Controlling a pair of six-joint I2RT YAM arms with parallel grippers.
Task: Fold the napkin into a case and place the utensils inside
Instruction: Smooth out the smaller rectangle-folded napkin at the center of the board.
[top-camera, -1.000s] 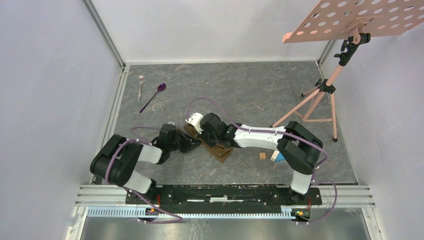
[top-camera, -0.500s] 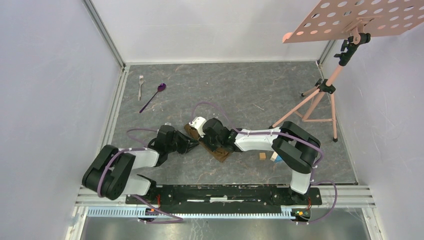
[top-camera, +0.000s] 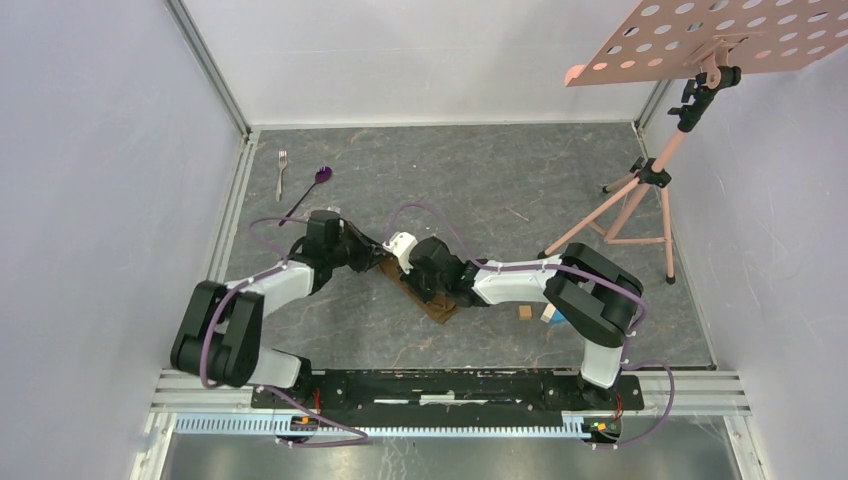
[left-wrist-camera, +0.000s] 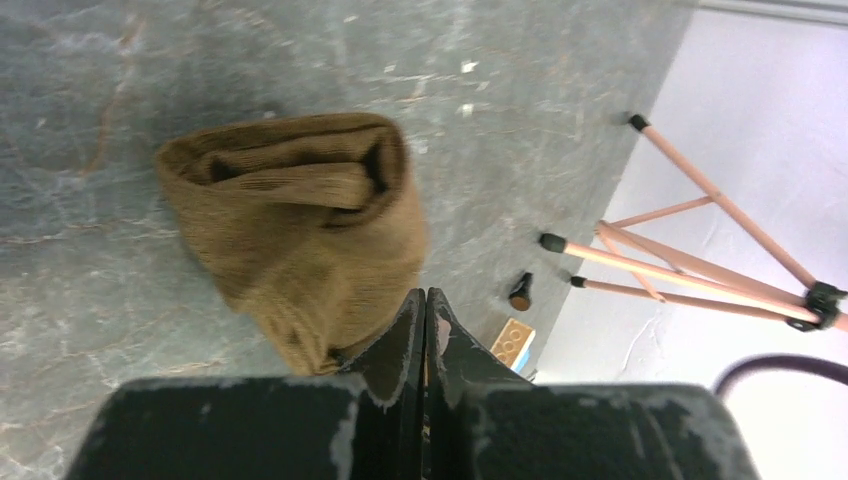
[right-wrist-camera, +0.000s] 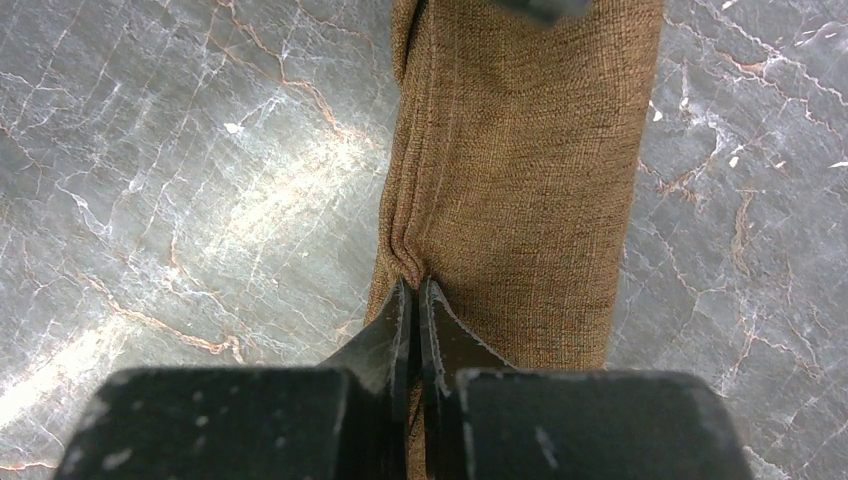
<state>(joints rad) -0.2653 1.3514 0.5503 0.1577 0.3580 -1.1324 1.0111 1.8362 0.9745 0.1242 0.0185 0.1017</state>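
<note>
The napkin is folded into a long narrow brown case (top-camera: 440, 305) lying diagonally at mid-table. My right gripper (top-camera: 418, 288) is shut on a pinch of cloth along the case's left edge (right-wrist-camera: 410, 268). My left gripper (top-camera: 368, 258) is shut and holds nothing, just above the case's far-left end, whose open mouth (left-wrist-camera: 290, 185) shows in the left wrist view. The silver fork (top-camera: 282, 172) and the purple spoon (top-camera: 308, 190) lie side by side at the far left, apart from both grippers.
A small wooden block (top-camera: 524, 312) and a blue block (top-camera: 553, 315) lie right of the case. A pink tripod stand (top-camera: 640, 195) with a perforated plate stands at the right. The metal frame rail (top-camera: 232, 220) runs along the near edge.
My left arm swung away from me, and its gripper moved from the case's near-left side up to its far-left end. My right gripper stayed pinching the cloth.
</note>
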